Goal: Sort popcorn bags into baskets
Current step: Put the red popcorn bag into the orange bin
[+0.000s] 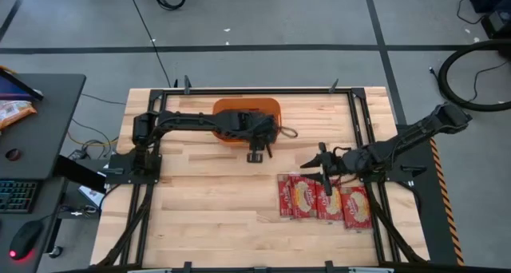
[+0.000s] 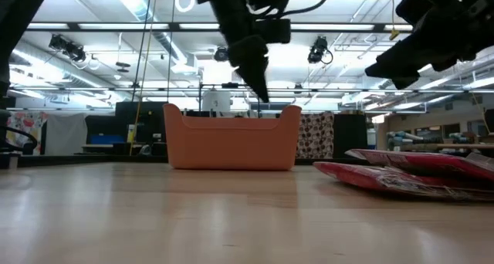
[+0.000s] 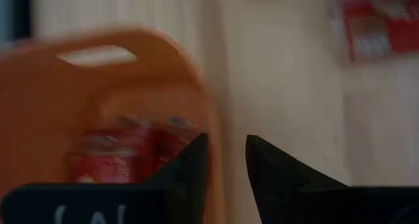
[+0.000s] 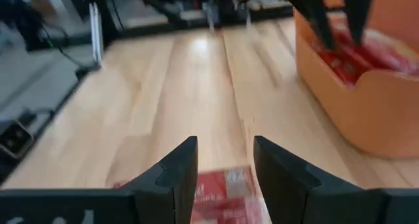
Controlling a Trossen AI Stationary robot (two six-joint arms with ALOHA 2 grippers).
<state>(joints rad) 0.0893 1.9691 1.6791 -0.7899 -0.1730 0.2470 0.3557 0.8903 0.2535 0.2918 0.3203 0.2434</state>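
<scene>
Wooden table (image 1: 207, 201) carries all items. Orange basket (image 1: 239, 107) sits at the far edge, already holding red packets (image 4: 357, 59), so sorting is judged partly complete. Remaining popcorn bags (image 1: 323, 199) lie flat in a row near the right arm, within its reach. Left gripper (image 3: 227, 160) hangs at the basket's rim, fingers spread and empty. Right gripper (image 4: 224, 168) hovers above the row, fingers spread, positioned for a pick.
</scene>
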